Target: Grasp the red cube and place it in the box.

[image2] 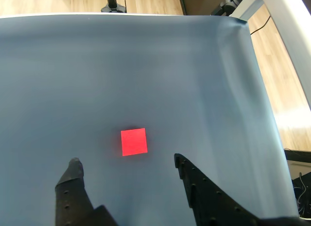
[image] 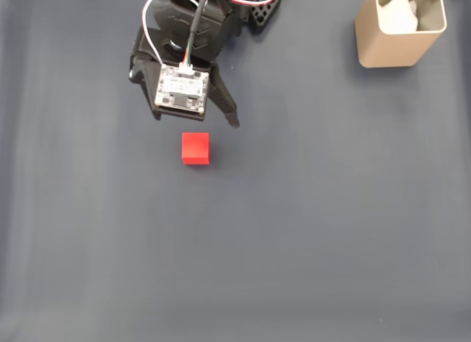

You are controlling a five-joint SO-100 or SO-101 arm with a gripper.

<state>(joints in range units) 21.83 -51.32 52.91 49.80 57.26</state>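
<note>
One small matte red cube (image: 196, 148) on grey surface (image: 309, 232), at claw's six o'clock in fixed view. Black claw (image2: 127, 166) wide open, empty. Advised: descend centred, straddling cube squarely before closing.

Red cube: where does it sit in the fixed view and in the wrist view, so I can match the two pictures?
Fixed view: the red cube lies left of centre on the grey mat, just below the gripper.
Wrist view: it sits slightly below centre, above the gap between the fingertips.
Shared landmark: the open gripper, apart from the cube.
</note>
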